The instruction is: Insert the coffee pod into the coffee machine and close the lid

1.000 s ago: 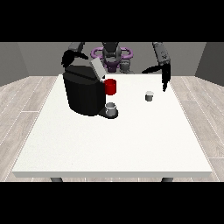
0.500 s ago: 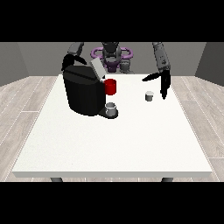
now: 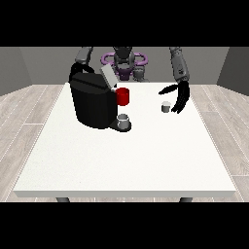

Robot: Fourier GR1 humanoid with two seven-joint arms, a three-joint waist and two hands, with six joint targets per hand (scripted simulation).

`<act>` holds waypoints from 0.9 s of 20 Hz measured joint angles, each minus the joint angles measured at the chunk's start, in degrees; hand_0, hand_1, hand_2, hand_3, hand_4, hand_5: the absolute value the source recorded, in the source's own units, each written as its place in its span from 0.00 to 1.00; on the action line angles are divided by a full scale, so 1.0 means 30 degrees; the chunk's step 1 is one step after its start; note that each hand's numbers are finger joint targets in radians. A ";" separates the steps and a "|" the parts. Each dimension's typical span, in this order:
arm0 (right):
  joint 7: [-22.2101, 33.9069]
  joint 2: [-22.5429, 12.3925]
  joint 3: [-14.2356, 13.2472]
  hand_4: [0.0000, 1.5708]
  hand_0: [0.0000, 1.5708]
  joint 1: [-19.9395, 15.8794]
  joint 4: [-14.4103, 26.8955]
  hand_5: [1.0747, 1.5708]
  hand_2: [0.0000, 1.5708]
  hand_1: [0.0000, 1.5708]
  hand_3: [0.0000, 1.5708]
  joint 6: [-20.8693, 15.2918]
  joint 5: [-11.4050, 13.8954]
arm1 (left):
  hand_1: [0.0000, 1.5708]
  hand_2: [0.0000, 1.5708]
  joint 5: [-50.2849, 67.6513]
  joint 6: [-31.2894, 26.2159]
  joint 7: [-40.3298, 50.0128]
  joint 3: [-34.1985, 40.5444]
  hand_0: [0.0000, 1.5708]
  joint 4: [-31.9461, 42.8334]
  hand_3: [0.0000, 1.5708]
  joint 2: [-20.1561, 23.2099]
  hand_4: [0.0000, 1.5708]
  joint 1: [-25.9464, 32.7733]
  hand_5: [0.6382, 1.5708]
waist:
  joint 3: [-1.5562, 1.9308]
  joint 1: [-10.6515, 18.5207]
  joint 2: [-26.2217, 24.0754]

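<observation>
The hand at the view's right [image 3: 180,96] is held released, fingers spread, just above and beside the small grey coffee pod [image 3: 166,107], which stands on the white tabletop [image 3: 126,155]. The black coffee machine [image 3: 95,99] is seen well apart, its lid [image 3: 109,77] raised.

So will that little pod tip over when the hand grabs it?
Probably not easily: the pod looks short and squat, standing upright on the table. It seems small beside the hand, so likely light and apt to slide if nudged.
</observation>
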 measured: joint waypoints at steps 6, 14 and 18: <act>-0.0165 -0.0069 -0.0084 0.27 0.00 -0.0225 0.0191 1.00 0.00 0.00 0.00 -0.0045 0.0113 | 0.34 0.44 -0.1676 0.0835 -0.0848 -0.0632 0.34 0.1204 0.28 0.0538 0.00 -0.0312 1.00 | -0.0002 -0.0271 0.0541; -0.0303 0.0105 -0.0088 0.34 0.00 -0.0308 0.0609 1.00 0.00 0.00 0.00 -0.0042 0.0070 | 0.44 0.54 -0.3443 0.2566 -0.1518 -0.1151 0.44 0.2245 0.41 0.0263 0.18 -0.1048 1.00 | 0.0004 -0.0305 0.0370; 0.0184 0.0354 0.0405 0.33 0.00 -0.0060 -0.0075 1.00 0.00 0.00 0.00 -0.0389 0.0342 | 0.53 0.62 -0.3803 0.3633 -0.2394 -0.0782 0.53 0.3133 0.48 0.0349 0.24 -0.1289 1.00 | -0.0003 -0.0547 0.0450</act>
